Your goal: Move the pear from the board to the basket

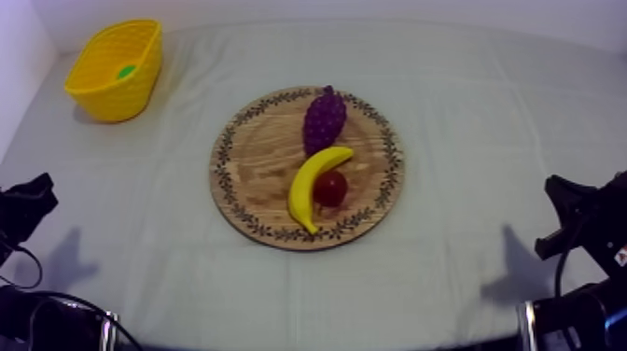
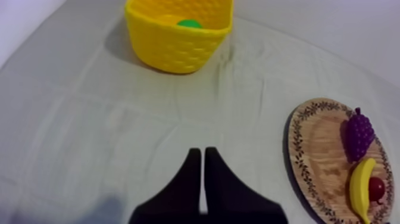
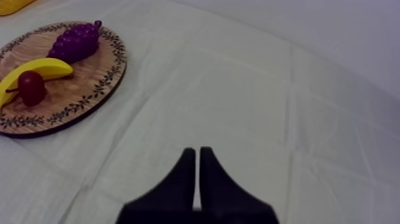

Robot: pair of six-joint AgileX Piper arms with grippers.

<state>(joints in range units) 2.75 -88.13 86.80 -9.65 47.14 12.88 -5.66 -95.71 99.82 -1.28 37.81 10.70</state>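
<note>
**Pear [image 1: 126,71] in the basket [image 1: 110,101], left gripper [image 1: 35,191] and right gripper [image 1: 563,194] both empty**

Top view first. The left gripper is held well above the table at its side and the right gripper at the other side, both over bare cloth [image 1: 466,112] and touching none of the fruit. I can't make out the fingers from up here. The basket is at the far left corner with the pear inside it as a green spot, well apart from both grippers. The board [image 1: 261,154] is mid-table between the two arms and holds the grapes [image 1: 324,119], the banana [image 1: 313,182] and the small red fruit [image 1: 330,189]. The small red fruit is tucked against the banana's inner curve.

Left wrist view: the left gripper [image 2: 202,152] has its fingers pressed together into a narrow wedge with nothing between them, above plain cloth. The basket [image 2: 172,50] is straight ahead and far off, with the pear [image 2: 189,24] peeking over its rim. The board [image 2: 318,149] is off to one side.

Right wrist view: same deal here, the right gripper [image 3: 197,151] has its fingers together, gripping nothing, over cloth. The board [image 3: 77,83] lies well ahead of it with the grapes [image 3: 74,43], banana [image 3: 36,70] and small red fruit [image 3: 31,86] on it. Beyond the board there's a sliver of the basket [image 3: 9,6].
</note>
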